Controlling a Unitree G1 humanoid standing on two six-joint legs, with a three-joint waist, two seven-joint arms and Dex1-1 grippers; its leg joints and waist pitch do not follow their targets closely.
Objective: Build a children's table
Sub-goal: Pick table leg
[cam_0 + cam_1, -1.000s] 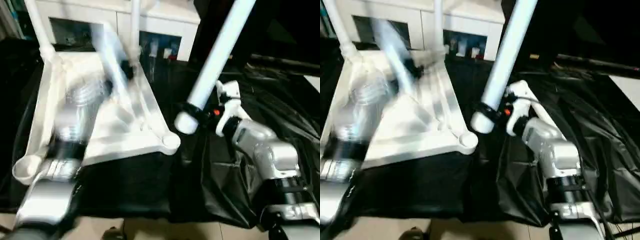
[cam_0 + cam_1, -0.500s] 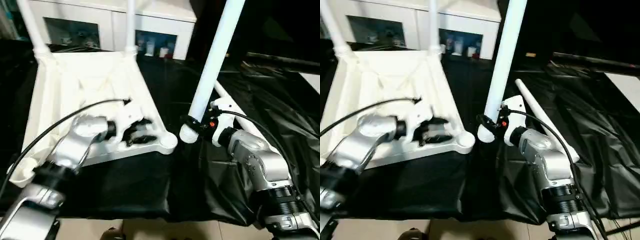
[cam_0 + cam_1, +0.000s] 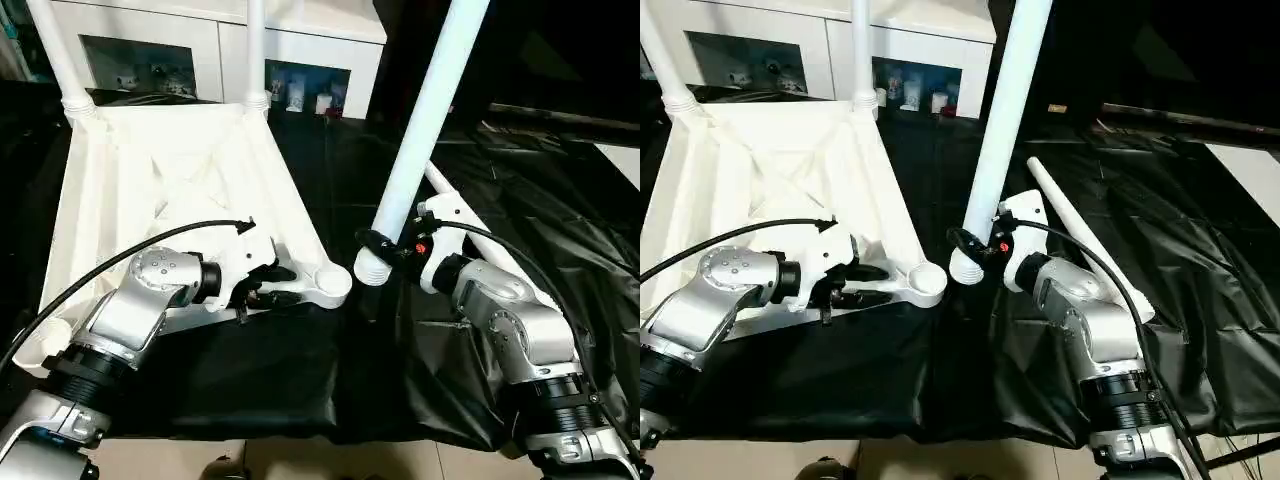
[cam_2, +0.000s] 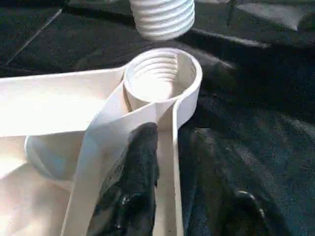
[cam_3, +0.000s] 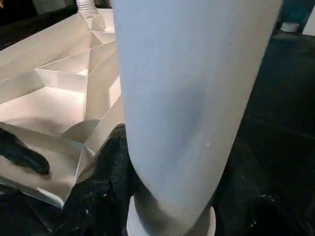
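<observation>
The small white plastic children's table (image 3: 170, 180) lies upside down on the black cloth-covered work table (image 3: 560, 230), ribbed underside up, two legs standing in its far sockets. The near round threaded socket (image 4: 160, 73) is empty. The left gripper (image 3: 268, 285) straddles the tabletop rim beside it. The right gripper (image 3: 385, 250) grips a long white tapered tube leg (image 3: 425, 130), threaded end just beside that socket. Another leg (image 3: 1085, 235) lies on the cloth.

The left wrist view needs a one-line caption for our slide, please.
Left gripper straddling the tabletop rim beside the empty threaded socket, a leg's threaded end hovering above.
</observation>
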